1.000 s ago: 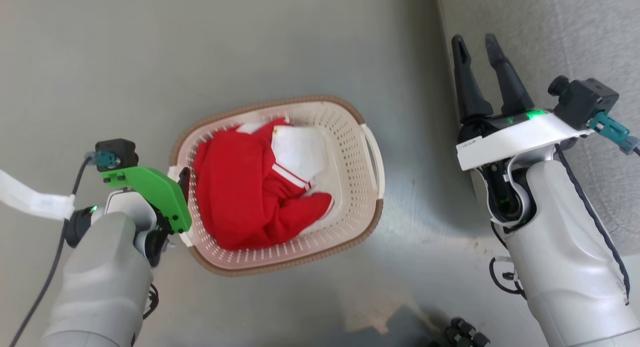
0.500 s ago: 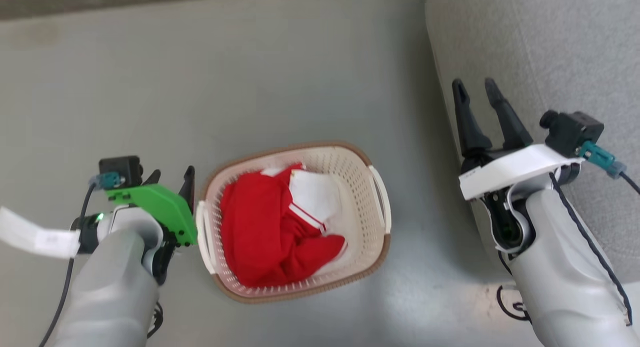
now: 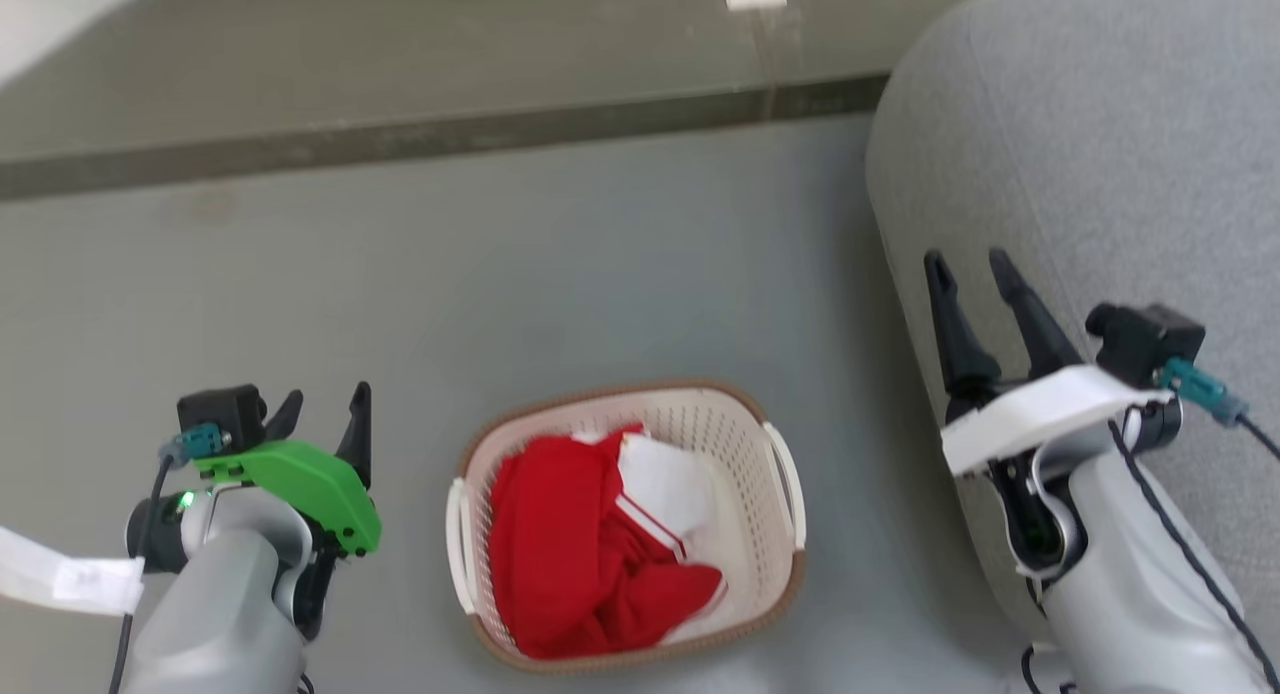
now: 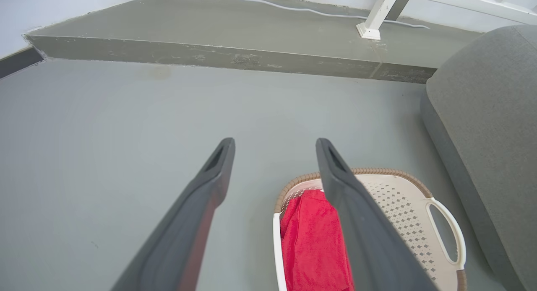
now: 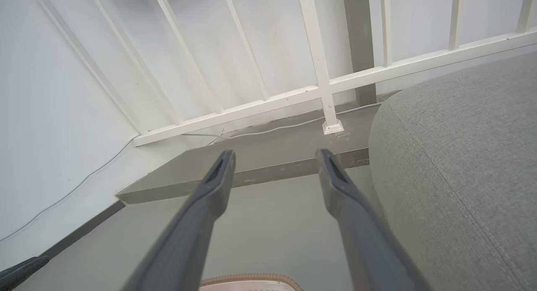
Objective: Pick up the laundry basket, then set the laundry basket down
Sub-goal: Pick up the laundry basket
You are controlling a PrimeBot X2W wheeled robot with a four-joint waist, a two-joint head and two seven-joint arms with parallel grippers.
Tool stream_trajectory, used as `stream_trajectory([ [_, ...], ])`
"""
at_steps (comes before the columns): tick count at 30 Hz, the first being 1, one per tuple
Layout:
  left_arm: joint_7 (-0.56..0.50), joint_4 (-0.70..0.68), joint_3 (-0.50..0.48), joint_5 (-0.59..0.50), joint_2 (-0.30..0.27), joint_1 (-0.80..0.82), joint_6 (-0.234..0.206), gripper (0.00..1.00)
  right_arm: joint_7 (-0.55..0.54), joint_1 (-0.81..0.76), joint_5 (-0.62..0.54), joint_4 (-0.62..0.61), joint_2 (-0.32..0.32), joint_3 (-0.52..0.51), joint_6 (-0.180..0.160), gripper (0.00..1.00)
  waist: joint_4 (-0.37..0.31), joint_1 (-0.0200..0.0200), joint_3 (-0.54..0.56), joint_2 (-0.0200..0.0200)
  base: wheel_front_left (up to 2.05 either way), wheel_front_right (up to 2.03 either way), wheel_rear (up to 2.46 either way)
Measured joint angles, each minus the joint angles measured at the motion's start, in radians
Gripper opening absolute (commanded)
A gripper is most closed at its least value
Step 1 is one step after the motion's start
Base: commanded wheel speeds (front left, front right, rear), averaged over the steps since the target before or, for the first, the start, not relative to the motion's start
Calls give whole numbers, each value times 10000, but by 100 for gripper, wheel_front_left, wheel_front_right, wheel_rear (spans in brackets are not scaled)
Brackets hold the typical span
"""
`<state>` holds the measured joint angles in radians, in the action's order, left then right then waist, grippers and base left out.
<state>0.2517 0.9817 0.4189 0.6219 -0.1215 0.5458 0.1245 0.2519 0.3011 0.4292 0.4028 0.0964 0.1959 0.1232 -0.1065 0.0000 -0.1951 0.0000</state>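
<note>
The laundry basket (image 3: pixel 735 444) stands on the grey floor (image 3: pixel 500 274), upright, between the robot's two arms and touched by neither. A red garment (image 3: pixel 560 564) fills most of it, with a white cloth (image 3: pixel 670 484) lying against the red toward the basket's right side. The brown rim band runs round the top, and a white handle sits at each short side, the left handle (image 3: pixel 458 544) facing the left arm.

The left pincer (image 3: pixel 322 402) hangs beside that handle but apart from it, its two dark fingers spread and holding nothing. From the left wrist, the same pincer (image 4: pixel 273 143) shows open over bare floor, its right-hand finger crossing in front of the basket (image 4: pixel 398 207) and the red garment (image 4: pixel 310 240).

The right pincer (image 3: pixel 968 264) is also open and empty, raised in front of a grey upholstered seat (image 3: pixel 1080 174) that borders the floor on the basket's right. In the right wrist view that pincer (image 5: pixel 275 154) points at a low step (image 5: pixel 260 157) along the floor's far edge, where a white railing (image 5: pixel 319 73) and a thin white cable (image 5: pixel 272 129) meet the wall; the basket's rim (image 5: pixel 251 278) shows at the bottom edge.
</note>
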Motion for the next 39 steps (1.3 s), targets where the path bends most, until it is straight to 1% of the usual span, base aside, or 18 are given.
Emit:
stream_trajectory([
  [4,2,-437,-127,-6,-61,-354,0,100,0,-364,-36,4,2,-27,0,100,121,0,557,0,0,0,0],
  [8,-2,-1655,-673,-128,-314,-613,-15,100,0,-725,-104,-84,27,-219,0,100,287,0,1142,0,0,0,0],
  [11,0,-2443,-976,-263,-360,-754,-33,100,0,-895,-173,-190,46,-286,0,100,395,0,1409,0,0,0,0],
  [15,0,-3321,-1220,-468,-374,-1306,-173,100,0,-1020,-232,-407,61,-357,0,100,541,0,1659,0,0,0,0],
  [19,0,-4322,-1538,-918,-439,-1814,-364,100,0,-1074,-387,-610,59,-387,0,100,640,0,1802,0,0,0,0],
  [24,2,-5359,-1914,-1156,-470,-2455,-470,100,0,-1129,-520,-828,61,-579,0,100,664,0,1857,0,0,0,0],
  [30,0,-6050,-2033,-1542,-270,-3334,-560,100,0,-1312,-577,-951,52,-644,0,100,659,0,1885,0,0,0,0],
  [39,0,-6849,-2284,-1739,-165,-3984,-642,100,0,-1488,-694,-1064,48,-656,0,100,609,0,1887,0,0,0,0],
])
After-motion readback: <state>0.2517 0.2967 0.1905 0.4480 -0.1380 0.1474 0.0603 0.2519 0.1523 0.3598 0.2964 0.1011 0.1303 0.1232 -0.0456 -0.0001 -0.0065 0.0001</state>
